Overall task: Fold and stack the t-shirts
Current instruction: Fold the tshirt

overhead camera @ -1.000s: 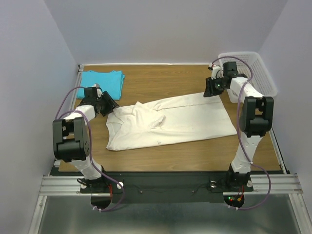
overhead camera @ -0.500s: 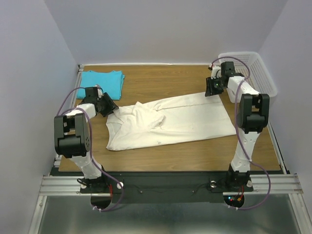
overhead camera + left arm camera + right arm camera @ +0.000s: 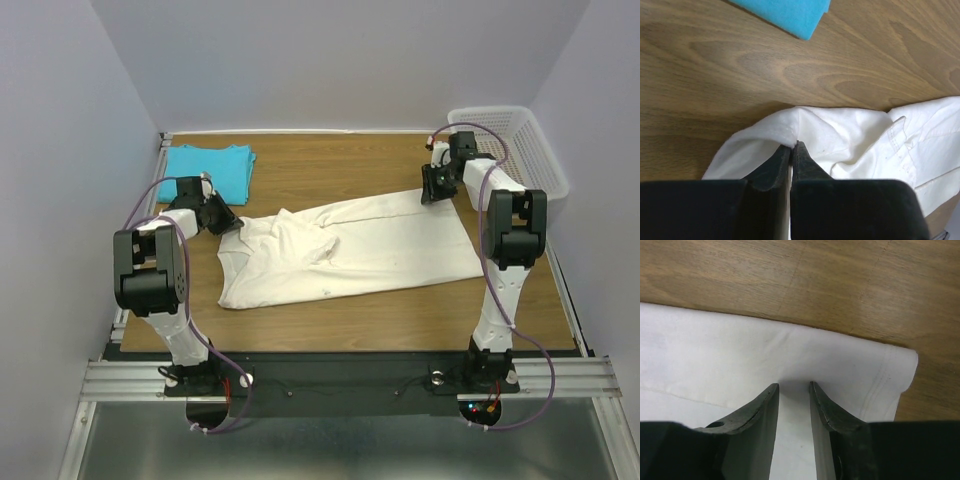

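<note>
Cream cotton fills the middle of the wooden counter (image 3: pixel 330 165): the cream t-shirt (image 3: pixel 340 250) lies spread lengthwise and rumpled, not yet folded. Off its left end, toward the far corner, the turquoise t-shirt (image 3: pixel 208 168) sits flat and well apart from it. Beyond its right end stands the white perforated basket (image 3: pixel 520 140).

The change is at the cream shirt's left end. The left pincer (image 3: pixel 232 222), which stood well open a second ago, has snapped shut. In its wrist view the two black fingers (image 3: pixel 772 165) are pressed together on a raised fold of the shirt's edge, with a sliver of white cloth between them. It appears to have hold of the cream shirt there.

At the shirt's far right corner the right pincer (image 3: pixel 432 190) has crept in from the basket side. It stands partly open (only a shade narrower than before), its tips (image 3: pixel 760 410) resting on the cloth just inside the hemmed corner. It grips nothing yet.

One end is therefore secured and the other only lined up. The likely next step is for both pincers to open again. Stacking with the turquoise shirt looks a long way off.
</note>
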`<state>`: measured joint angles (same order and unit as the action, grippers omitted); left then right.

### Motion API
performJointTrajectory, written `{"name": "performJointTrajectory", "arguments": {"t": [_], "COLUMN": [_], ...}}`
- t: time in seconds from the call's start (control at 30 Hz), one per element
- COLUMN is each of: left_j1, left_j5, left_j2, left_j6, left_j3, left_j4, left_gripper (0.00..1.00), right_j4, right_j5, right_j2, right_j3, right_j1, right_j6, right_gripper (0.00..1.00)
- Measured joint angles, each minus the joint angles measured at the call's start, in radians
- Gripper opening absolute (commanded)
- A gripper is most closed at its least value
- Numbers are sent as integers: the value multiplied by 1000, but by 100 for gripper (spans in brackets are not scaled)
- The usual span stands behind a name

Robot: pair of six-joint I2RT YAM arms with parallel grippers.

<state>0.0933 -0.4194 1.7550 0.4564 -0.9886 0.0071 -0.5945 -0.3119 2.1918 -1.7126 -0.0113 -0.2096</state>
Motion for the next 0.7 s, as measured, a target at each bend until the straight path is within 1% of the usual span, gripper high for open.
{"name": "performJointTrajectory", "arguments": {"t": [0.23,0.5,0.63,0.7], "left_j1": [21,73,81,81], "left_j5": [-9,-11,-13,-13], "left_j2": [48,92,116,121], "left_j6": [-16,-77,-93,-95], "left_j3": [-54,-123,-137,-137], "left_j4": [-19,-70,-79,-84], "left_gripper": [0,0,0,8], "right_j4": [2,5,4,4], "right_j5": [26,78,85,89], "right_j2": [1,4,10,12], "right_j3": [0,-2,-12,-14], "right_j1": [5,6,8,9], "right_j6": [-3,-11,-11,-12], "right_gripper": [37,36,37,36]}}
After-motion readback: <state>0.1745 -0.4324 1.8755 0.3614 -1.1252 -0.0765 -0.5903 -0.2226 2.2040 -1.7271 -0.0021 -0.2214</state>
